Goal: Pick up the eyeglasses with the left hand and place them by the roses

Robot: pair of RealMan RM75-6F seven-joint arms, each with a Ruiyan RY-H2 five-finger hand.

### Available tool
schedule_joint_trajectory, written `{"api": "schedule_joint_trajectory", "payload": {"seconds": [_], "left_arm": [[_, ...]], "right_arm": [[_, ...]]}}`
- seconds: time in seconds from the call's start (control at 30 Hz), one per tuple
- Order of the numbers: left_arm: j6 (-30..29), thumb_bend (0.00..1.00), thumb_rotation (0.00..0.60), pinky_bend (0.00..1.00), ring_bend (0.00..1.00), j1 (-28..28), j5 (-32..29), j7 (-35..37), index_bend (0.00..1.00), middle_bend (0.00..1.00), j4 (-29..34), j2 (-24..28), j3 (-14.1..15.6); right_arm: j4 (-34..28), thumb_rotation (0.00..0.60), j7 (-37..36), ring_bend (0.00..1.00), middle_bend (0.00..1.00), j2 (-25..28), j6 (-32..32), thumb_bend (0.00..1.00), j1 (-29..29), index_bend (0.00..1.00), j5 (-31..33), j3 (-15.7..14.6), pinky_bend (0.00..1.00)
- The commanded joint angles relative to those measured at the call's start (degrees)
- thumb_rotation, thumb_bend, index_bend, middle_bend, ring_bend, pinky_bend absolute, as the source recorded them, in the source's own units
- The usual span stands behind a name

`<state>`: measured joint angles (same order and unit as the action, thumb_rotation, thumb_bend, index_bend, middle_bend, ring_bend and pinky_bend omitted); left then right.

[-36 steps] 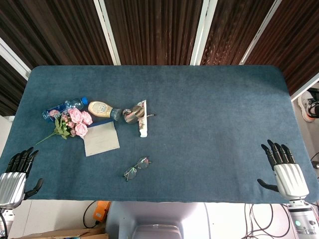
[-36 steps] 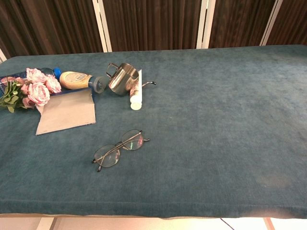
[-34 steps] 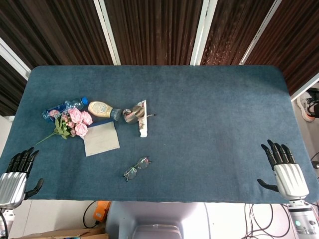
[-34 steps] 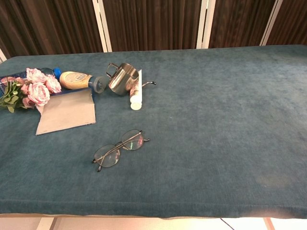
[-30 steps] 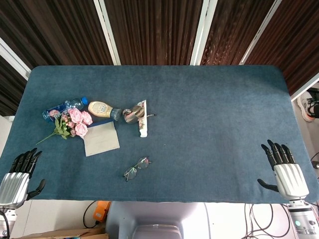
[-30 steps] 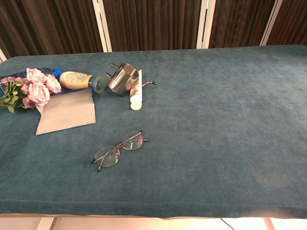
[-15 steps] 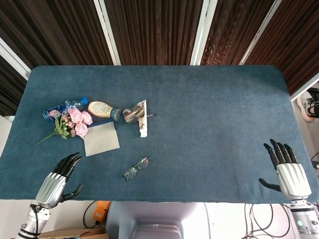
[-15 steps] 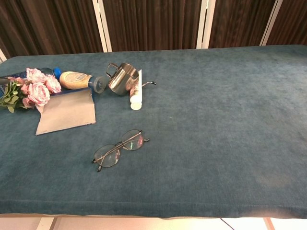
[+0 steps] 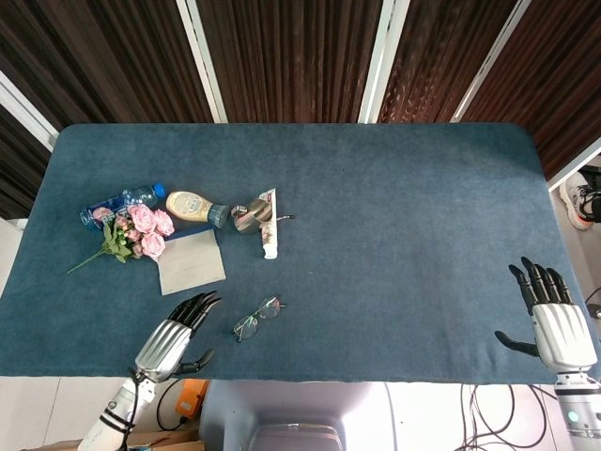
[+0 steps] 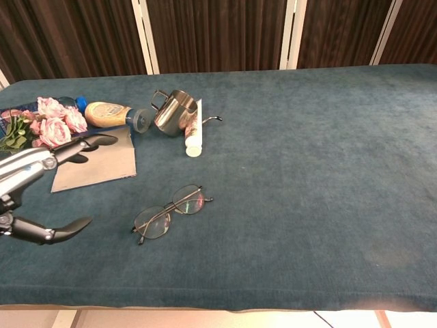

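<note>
Thin wire-rimmed eyeglasses (image 9: 258,318) (image 10: 168,212) lie flat on the blue table near its front edge. The pink roses (image 9: 144,232) (image 10: 49,125) lie at the left, green stems pointing left. My left hand (image 9: 173,337) (image 10: 37,184) hovers open just left of the eyeglasses, fingers spread and pointing towards them, touching nothing. My right hand (image 9: 558,320) is open at the table's front right corner, far from everything; the chest view does not show it.
A grey cloth (image 9: 191,262) (image 10: 94,162) lies between the roses and the eyeglasses. Behind it are a water bottle (image 9: 121,204), a sauce bottle (image 9: 195,207) (image 10: 113,114), a metal cup (image 9: 250,215) (image 10: 175,111) and a white tube (image 9: 269,225) (image 10: 193,130).
My left hand has swept in from the front left corner to just left of the eyeglasses and now shows in the chest view. The right hand has drifted slightly right and towards the edge.
</note>
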<state>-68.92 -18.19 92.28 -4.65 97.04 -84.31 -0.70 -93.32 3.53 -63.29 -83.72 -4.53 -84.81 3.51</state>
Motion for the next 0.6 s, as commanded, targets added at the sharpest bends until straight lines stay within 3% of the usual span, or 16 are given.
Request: {"api": "schedule_joint_trajectory", "payload": {"seconds": [0.03,0.6], "left_arm": [[1.44,0.34,0.6,0.12,0.0,-1.38,-2.36,-1.89,0.0,0.0,-1.49,-3.45,-1.43],[6.24,0.31,0.6,0.11,0.0,-5.76,-9.88,-3.9,0.0,0.0,-7.33,-12.78,-3.87]], "right_arm": [[-0.06,0.6,-0.63,0.0,0.0,0.29,-0.16,0.15,0.1,0.0,0.49,0.38,0.0],[-0.05,0.6,-1.58,0.0,0.0,0.81,0.45,0.15,-0.03,0.0,2.73,1.52,0.0]]}}
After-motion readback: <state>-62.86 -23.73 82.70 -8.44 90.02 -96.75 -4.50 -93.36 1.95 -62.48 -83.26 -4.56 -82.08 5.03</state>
